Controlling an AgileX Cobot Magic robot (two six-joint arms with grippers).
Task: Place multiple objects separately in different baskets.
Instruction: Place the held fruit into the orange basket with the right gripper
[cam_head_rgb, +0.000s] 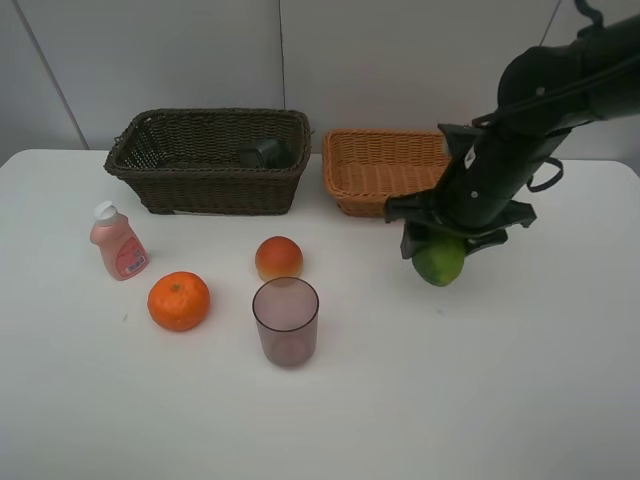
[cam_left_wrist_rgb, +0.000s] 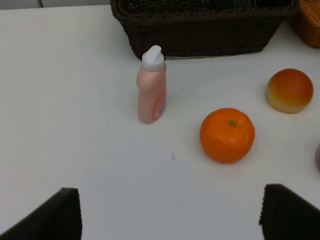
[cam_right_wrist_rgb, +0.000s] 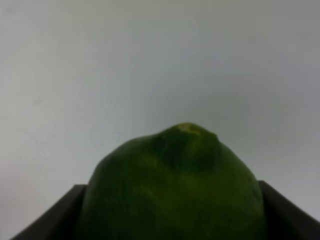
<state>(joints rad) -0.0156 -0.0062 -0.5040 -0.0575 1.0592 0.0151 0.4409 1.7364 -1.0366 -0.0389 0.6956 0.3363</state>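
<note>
Green fruit (cam_right_wrist_rgb: 175, 190) fills the lower part of the right wrist view, seated between the two dark fingers of the right gripper (cam_head_rgb: 447, 243), which is clamped on its sides at a middling width. Exterior view: fruit hangs below the jaws, its lower half showing beneath them, just in front of the light tan basket (cam_head_rgb: 375, 195) near that basket's right front corner, outside it. The fruit is held clear of the table (cam_head_rgb: 450, 400). Left gripper (cam_left_wrist_rgb: 172, 215) stands wide with nothing between its fingers, over bare table near the pink bottle (cam_left_wrist_rgb: 152, 87) and the orange (cam_left_wrist_rgb: 227, 135). Peach-like fruit (cam_head_rgb: 279, 258) and purplish cup (cam_head_rgb: 286, 320) stand mid-table. Dark grey pump bottle (cam_head_rgb: 265, 153) lies inside the dark brown basket (cam_head_rgb: 210, 185).
</note>
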